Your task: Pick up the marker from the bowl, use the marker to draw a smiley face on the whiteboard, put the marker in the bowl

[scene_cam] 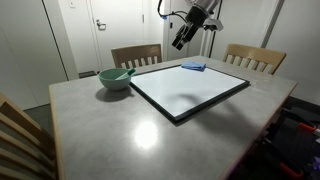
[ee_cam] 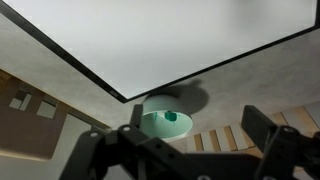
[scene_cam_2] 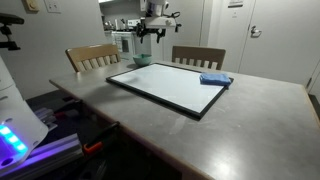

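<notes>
The marker [ee_cam: 170,117] is spotted as a small dark shape inside the bowl [ee_cam: 150,126], which is set on the table [scene_cam: 150,135] just beside a corner of the whiteboard [scene_cam: 188,90]. The gripper [ee_cam: 190,152] is held high in the air, well apart from the bowl, its fingers [ee_cam: 268,140] spread wide with nothing grasped. A blue pad [scene_cam: 193,66] is laid on the board's far edge, and a wooden chair [scene_cam: 135,53] is tucked in behind the bowl.
</notes>
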Controlling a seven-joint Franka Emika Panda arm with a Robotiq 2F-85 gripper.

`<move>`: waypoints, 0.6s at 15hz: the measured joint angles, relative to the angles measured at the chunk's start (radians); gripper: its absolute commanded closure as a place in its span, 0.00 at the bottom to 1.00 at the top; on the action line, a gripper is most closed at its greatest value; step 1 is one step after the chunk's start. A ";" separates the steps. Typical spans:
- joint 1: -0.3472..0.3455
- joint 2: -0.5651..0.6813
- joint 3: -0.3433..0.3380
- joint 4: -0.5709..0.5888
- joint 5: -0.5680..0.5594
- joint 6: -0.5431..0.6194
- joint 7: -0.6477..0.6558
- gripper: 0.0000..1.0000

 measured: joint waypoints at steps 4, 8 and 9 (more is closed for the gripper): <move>-0.040 0.085 0.066 0.085 0.063 0.001 -0.020 0.00; -0.052 0.146 0.119 0.144 0.123 0.002 -0.051 0.00; -0.053 0.155 0.127 0.153 0.138 0.003 -0.058 0.00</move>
